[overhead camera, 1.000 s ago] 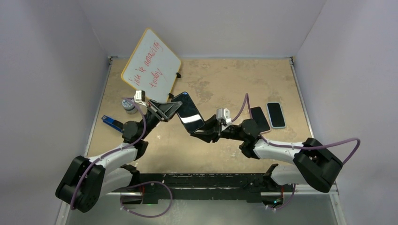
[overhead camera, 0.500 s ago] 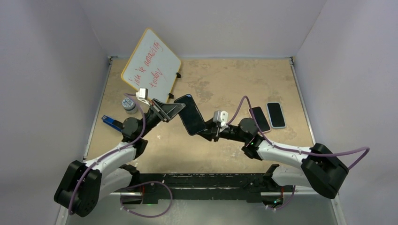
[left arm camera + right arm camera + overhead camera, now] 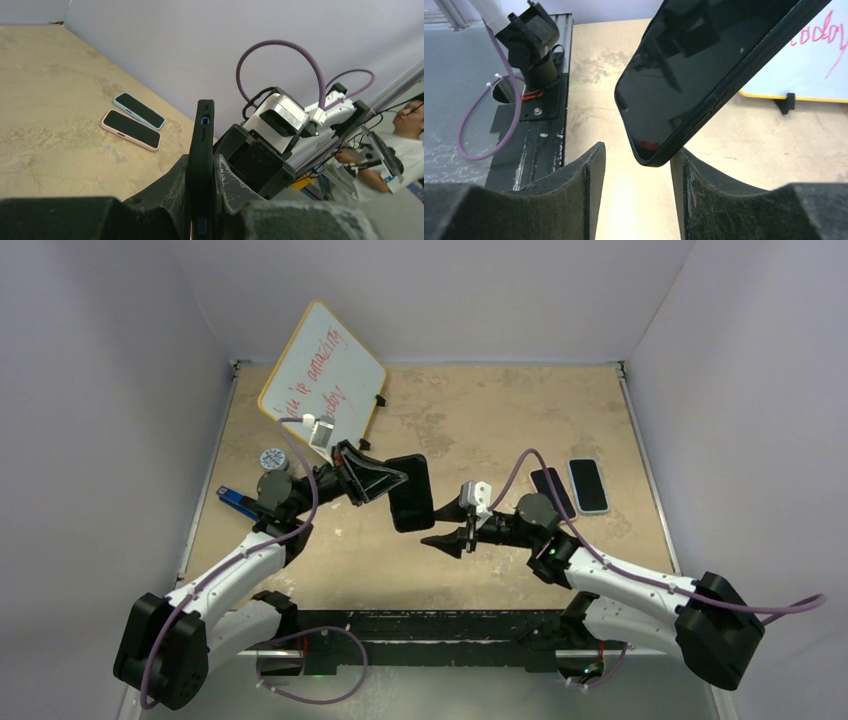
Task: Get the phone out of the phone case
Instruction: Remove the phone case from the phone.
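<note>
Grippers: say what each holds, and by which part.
Left gripper clamps the cased phone across its flat faces. Right gripper is open, holding nothing.

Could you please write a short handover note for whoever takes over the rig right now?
Left gripper: shut on the black-cased, dark-screened phone, holding it in the air above the tan table.
Right gripper: open, its fingers flanking the phone's lower corner, with no contact visible.
Done: phone lifted and presented.
Left: the phone still sits in its case; probably close the right gripper and work the two apart.
The pink-cased phone and pale blue-cased phone lie flat at the right.
</note>
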Controlling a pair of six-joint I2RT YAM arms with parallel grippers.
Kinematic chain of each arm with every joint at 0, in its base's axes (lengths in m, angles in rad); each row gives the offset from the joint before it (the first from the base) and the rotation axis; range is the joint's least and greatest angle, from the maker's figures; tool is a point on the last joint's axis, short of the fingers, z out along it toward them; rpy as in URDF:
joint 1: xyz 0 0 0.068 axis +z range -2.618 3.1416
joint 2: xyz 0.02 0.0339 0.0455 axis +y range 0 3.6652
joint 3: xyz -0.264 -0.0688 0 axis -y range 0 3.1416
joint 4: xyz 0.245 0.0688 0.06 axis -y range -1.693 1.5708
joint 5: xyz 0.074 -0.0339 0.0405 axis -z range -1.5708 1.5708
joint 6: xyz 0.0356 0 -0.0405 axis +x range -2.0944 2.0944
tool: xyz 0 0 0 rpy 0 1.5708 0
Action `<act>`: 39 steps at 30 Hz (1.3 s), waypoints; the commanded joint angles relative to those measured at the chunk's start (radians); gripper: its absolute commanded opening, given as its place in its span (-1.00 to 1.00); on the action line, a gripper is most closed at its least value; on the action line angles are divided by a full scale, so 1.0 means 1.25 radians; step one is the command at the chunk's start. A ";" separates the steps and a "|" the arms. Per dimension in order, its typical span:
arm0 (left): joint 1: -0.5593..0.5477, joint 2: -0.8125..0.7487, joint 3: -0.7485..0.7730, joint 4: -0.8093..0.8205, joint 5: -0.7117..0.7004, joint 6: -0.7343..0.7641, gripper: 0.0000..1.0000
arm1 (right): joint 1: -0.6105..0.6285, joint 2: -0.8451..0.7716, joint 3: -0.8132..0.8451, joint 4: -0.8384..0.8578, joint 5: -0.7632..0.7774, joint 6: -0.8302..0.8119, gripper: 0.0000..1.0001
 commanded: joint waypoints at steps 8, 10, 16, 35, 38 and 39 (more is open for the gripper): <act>0.005 -0.032 0.067 0.000 0.104 0.078 -1.00 | 0.005 0.016 0.064 -0.040 -0.091 -0.021 -0.15; 0.005 -0.024 0.066 0.023 0.115 0.053 -1.00 | 0.005 0.021 0.067 -0.037 -0.097 -0.024 -0.21; 0.005 0.006 0.076 0.029 0.121 -0.001 -1.00 | 0.005 0.041 0.091 -0.064 -0.139 -0.078 -0.56; 0.005 0.033 0.105 -0.065 0.144 -0.038 -1.00 | 0.005 0.076 0.190 -0.269 -0.193 -0.466 -0.95; 0.005 0.033 0.105 -0.064 0.147 -0.043 -1.00 | 0.005 0.084 0.208 -0.293 -0.183 -0.495 -0.96; 0.005 0.032 0.105 -0.064 0.148 -0.044 -1.00 | 0.005 0.086 0.214 -0.296 -0.180 -0.500 -0.96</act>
